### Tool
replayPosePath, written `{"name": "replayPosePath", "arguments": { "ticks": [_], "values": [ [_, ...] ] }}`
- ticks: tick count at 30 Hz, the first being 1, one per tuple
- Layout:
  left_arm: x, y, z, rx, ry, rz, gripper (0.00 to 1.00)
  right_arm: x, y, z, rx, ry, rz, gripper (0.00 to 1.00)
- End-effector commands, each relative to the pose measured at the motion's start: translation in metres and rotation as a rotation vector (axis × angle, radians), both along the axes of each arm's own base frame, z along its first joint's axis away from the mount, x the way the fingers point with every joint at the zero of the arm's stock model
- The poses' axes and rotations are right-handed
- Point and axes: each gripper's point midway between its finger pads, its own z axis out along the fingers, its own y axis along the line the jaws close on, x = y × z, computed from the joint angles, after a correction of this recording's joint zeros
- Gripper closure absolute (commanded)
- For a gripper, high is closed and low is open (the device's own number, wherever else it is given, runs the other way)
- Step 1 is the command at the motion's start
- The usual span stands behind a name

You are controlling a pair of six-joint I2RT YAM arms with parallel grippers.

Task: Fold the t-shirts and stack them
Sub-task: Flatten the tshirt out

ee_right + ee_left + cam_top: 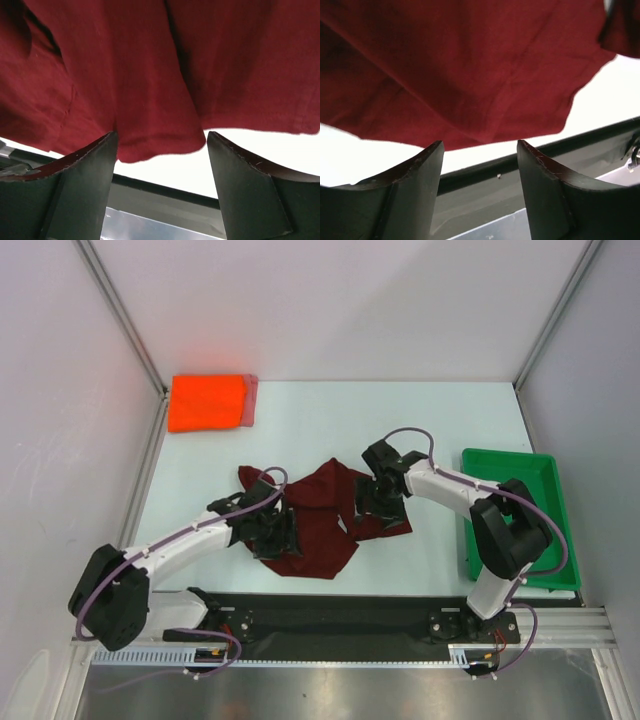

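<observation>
Over maroon t-shirt [320,515], 2 arms bent inward; left fingers [415,185], right fingers [85,185] apart.

maroon t-shirt [318,518]: top view, parts lay under both end effectors; wrist views, cloth ran off top & side edges, full outline n/a.
pinkish t-shirt [251,400]: only a thin strip showed, rest under orange-red t-shirt [206,402].
left end effector [480,147]: wrist view, finger bases cut by bottom edge; top view, tips too dark vs cloth to make out.
right end effector [161,137]: same; contact w/ hem couldn't be told.
green tray [500,462]: near-left part hidden behind right arm.
</observation>
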Motion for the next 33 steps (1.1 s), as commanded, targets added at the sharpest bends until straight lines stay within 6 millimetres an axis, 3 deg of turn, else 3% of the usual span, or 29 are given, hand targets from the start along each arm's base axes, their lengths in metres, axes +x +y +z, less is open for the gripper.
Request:
{"name": "replayPosePath", "arguments": {
  "ticks": [1,4,9,12,13,15,17,18,23,25,26,28,30,33],
  "values": [
    [0.008,-0.014,-0.005,-0.051,-0.001,0.029,0.31,0.017,0.006,-0.006,0.005,-0.043,-0.037,0.22],
    [0.008,-0.01,-0.018,-0.006,0.023,0.044,0.22,0.023,0.007,-0.009,0.014,-0.057,-0.042,0.23],
    [0.017,-0.024,-0.027,-0.05,0.031,0.049,0.26,0.024,0.003,-0.016,0.018,-0.022,-0.062,0.37],
    [0.021,-0.027,-0.03,-0.051,0.031,0.044,0.44,0.027,-0.002,-0.01,0.016,-0.044,-0.061,0.57],
    [0.023,-0.028,-0.029,-0.051,0.022,0.041,0.57,0.026,-0.005,-0.007,0.011,-0.042,-0.046,0.74],
    [0.026,-0.029,-0.027,-0.056,0.003,0.037,0.74,0.028,-0.011,0.002,-0.001,-0.064,-0.034,0.91],
    [0.03,-0.025,-0.021,-0.05,-0.032,0.046,0.87,0.026,-0.018,0.015,-0.024,-0.084,0.008,0.99],
    [0.028,-0.02,-0.021,-0.029,-0.026,0.051,1.0,0.025,-0.023,0.018,-0.038,-0.086,0.019,1.0],
    [0.033,0.019,0.007,0.065,-0.129,0.119,1.0,0.007,-0.057,0.053,-0.136,-0.092,0.099,1.0],
    [0.026,0.04,0.016,0.119,-0.131,0.155,1.0,-0.004,-0.073,0.07,-0.159,-0.088,0.1,1.0],
    [0.026,0.049,0.03,0.115,-0.19,0.185,1.0,-0.005,-0.077,0.078,-0.157,-0.098,0.112,1.0],
    [0.016,0.07,0.039,0.147,-0.189,0.246,1.0,-0.003,-0.098,0.091,-0.167,-0.105,0.073,1.0],
    [0.008,0.087,0.055,0.161,-0.236,0.294,1.0,0.013,-0.118,0.103,-0.161,-0.13,0.009,1.0],
    [0.002,0.104,0.062,0.186,-0.255,0.346,1.0,0.044,-0.134,0.106,-0.135,-0.16,-0.068,0.99]
  ]
}}
